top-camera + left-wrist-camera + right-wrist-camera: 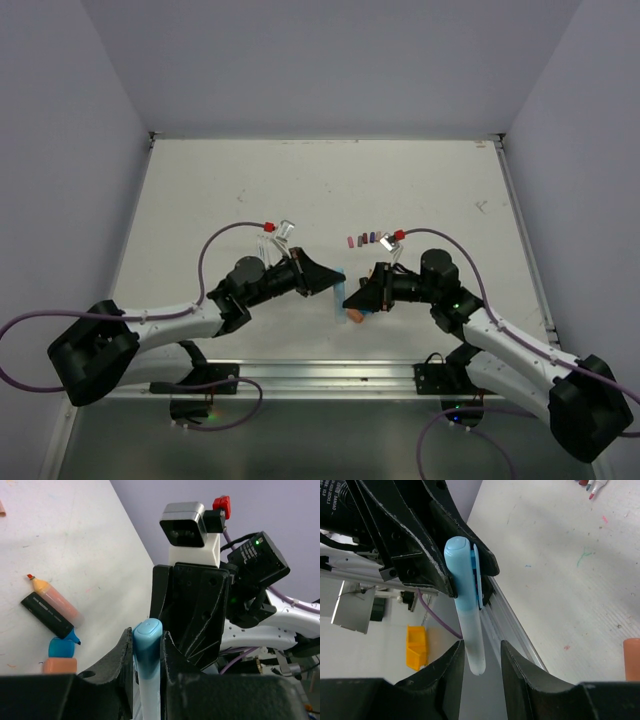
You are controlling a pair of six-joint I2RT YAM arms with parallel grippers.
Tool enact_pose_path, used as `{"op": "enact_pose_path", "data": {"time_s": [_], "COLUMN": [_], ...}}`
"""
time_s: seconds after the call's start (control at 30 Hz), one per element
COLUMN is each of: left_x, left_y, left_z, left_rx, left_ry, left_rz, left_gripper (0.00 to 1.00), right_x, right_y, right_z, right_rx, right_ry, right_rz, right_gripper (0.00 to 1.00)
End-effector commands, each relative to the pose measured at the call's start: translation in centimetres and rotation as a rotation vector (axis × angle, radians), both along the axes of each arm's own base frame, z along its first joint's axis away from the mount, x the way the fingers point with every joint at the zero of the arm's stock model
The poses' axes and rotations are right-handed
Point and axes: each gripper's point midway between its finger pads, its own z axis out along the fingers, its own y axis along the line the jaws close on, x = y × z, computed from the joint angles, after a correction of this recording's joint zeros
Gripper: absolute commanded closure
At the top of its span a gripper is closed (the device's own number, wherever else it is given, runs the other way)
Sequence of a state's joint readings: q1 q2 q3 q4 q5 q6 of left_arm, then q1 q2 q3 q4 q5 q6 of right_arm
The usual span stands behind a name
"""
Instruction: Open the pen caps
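Right hand (pixel 482 652): released. Its own wrist view shows the two fingers on either side of the barrel end of the pale blue marker (pixel 472 640), with a gap on at least one side.
Left hand (pixel 148 655): clenched on the light-blue cap (pixel 147 640). Its wrist view shows both black fingers pressed against the cap's sides.
Cap and barrel: the right wrist view shows the cap, with its clip, seated on the barrel.
Marker's place: held off the worktop (pixel 420 190) near the front edge, between the two hands, which face each other.
Top view limits: the marker is only a pale sliver between the black hands, and neither grip can be read there.
Loose caps: the left wrist view shows a blue cap (pixel 61 647) touching an orange cap (pixel 59 665), both lying just beside the tip of a black marker (pixel 45 616).
Salmon marker (pixel 56 599): lies along the black one.
Hidden from above: the hands cover most of this cluster, and only orange, black and blue bits show.
Small caps (pixel 366 238): a short row farther back, right of centre, seen only from above. Their colours can be told apart.
White pens (pixel 264 243): faint, behind the left hand.
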State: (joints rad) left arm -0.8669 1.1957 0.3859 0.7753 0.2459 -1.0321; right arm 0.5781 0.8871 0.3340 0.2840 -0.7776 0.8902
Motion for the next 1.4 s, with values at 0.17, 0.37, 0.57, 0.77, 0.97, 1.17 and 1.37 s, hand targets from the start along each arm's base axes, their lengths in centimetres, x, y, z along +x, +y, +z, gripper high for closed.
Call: {"op": "enact_pose_path", "data": {"time_s": [0.17, 0.37, 0.57, 0.77, 0.97, 1.17, 1.37], "left_x": [1.4, 1.4, 1.9, 6.5, 10.7, 11.1, 10.2], "left_y": [0.1, -0.5, -0.7, 0.0, 1.6, 1.4, 1.8], "left_z": [2.9, 2.8, 2.9, 6.2, 9.2, 8.2, 2.0], "left_rx": [-0.131, -0.150, -0.147, -0.106, -0.166, -0.195, 0.065], "left_ry": [0.000, 0.014, 0.031, -0.039, -0.079, -0.051, 0.036], "left_rz": [0.081, 0.067, 0.084, 0.185, 0.212, 0.192, 0.197], "left_gripper": [1.00, 1.00, 1.00, 1.00, 1.00, 1.00, 1.00], "right_x": [0.4, 0.8, 1.0, -2.7, -6.1, -6.2, -1.9], "right_y": [1.3, 2.0, 2.5, 2.2, 0.7, 0.5, -1.1], "right_z": [1.2, 1.6, 1.5, -2.2, -3.9, -3.9, -4.8], "right_rx": [0.068, 0.097, 0.096, 0.042, 0.024, 0.005, -0.304], "right_ry": [-0.027, -0.022, -0.019, 0.080, 0.134, 0.131, 0.016], "right_rz": [0.016, 0.019, 0.014, 0.014, 0.020, 0.023, -0.150], "right_gripper": [0.62, 0.65, 1.00, 1.00, 1.00, 1.00, 1.00]}}
